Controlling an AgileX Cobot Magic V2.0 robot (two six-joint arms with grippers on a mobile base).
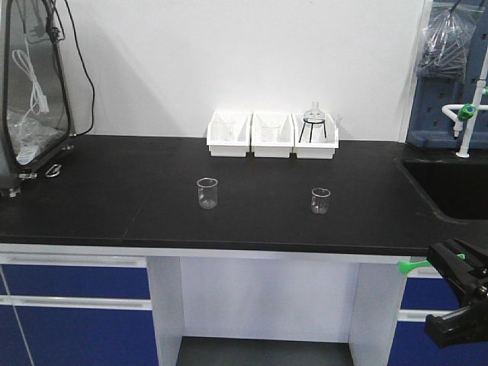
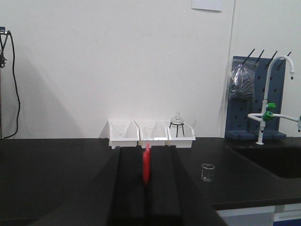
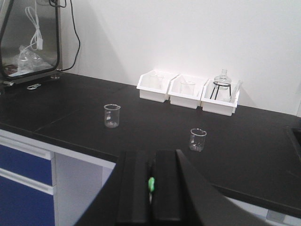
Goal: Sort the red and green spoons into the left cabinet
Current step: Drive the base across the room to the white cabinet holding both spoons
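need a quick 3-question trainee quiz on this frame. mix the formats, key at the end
1. True or false: the right end effector holds the red spoon.
2. How many white bins stand at the back of the counter? A) two B) three C) five
3. Fill in: in the exterior view, the flask on its tripod sits in the ___ bin.

Key
1. False. It holds the green spoon; the left end effector has the red one.
2. B
3. rightmost
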